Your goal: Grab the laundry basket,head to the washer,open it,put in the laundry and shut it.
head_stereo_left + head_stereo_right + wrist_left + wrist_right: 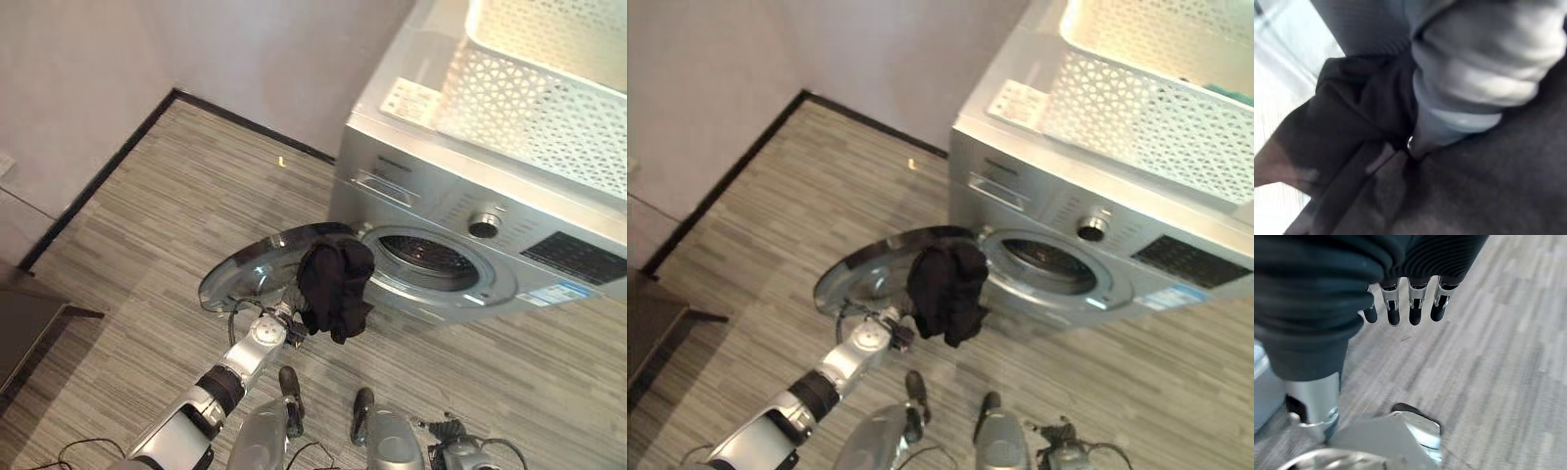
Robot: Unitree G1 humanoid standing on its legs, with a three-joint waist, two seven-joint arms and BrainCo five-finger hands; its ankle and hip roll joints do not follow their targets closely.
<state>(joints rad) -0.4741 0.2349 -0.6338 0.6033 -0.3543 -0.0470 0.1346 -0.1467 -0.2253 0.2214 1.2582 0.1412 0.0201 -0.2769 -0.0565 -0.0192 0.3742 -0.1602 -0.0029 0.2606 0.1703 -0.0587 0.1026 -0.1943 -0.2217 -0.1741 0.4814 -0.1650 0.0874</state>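
A black garment (pixel 336 284) hangs from my left hand (pixel 290 327), just in front of the washer's round opening (pixel 426 259) and a little to its left. In the left wrist view a silver finger (pixel 1437 129) curls into the dark cloth (pixel 1352 122). The silver washer (pixel 441 191) has its door (pixel 245 274) swung wide open to the left. On the washer's top stands the white perforated laundry basket (pixel 549 88). My right hand (pixel 1400 308) hangs low over the floor, its fingers relaxed and holding nothing.
Grey striped floor runs left of the washer to a wall corner with a dark baseboard (pixel 108 171). A dark piece of furniture (pixel 24 333) sits at the left edge. The open door juts out over the floor beside my left arm.
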